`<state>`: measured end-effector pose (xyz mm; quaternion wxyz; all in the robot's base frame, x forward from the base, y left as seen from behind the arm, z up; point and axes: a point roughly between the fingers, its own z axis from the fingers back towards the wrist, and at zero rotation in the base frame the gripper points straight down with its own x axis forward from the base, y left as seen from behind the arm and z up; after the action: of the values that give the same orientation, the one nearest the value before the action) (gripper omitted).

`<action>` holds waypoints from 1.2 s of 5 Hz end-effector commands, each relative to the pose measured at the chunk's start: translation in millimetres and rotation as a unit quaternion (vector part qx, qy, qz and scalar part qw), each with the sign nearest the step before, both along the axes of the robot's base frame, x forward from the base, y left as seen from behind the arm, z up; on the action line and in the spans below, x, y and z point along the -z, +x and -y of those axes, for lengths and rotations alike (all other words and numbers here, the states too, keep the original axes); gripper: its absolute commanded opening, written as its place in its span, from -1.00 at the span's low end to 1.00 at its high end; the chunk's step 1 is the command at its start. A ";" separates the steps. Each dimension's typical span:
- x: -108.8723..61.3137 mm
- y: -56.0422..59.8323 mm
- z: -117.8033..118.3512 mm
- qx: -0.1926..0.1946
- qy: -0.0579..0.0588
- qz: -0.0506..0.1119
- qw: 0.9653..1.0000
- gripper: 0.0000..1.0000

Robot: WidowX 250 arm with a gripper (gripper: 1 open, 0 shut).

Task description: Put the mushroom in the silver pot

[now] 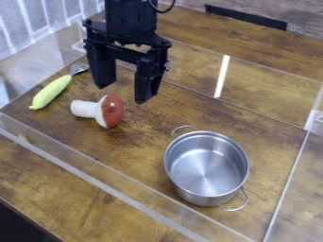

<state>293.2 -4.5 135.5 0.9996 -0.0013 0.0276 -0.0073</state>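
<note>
One silver pot (207, 168) stands with nothing inside; the end effector (119, 87) hangs open above the mushroom (101, 111).

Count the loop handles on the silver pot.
2. One loop handle is on the pot's far-left rim, towards the toy mushroom; the other loop handle is opposite, at near right.

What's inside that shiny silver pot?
Nothing shows inside the silver pot: its bare floor and most of the inner wall are visible. The mushroom lies on the table, outside it. What is under the pot is covered.
</note>
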 end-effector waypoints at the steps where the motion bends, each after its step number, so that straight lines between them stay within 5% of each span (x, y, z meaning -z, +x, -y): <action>1: 13.8 -8.8 0.5 0.017 0.002 -0.012 1.000 1.00; 2: 21.9 -0.2 -4.3 0.035 0.007 -0.019 0.999 1.00; 3: 34.3 12.1 -9.5 0.012 0.011 -0.024 1.000 1.00; 6: 64.3 22.6 -24.5 0.075 0.025 -0.028 0.996 1.00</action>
<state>307.6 15.0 55.5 0.9925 0.0208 0.0849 -0.0852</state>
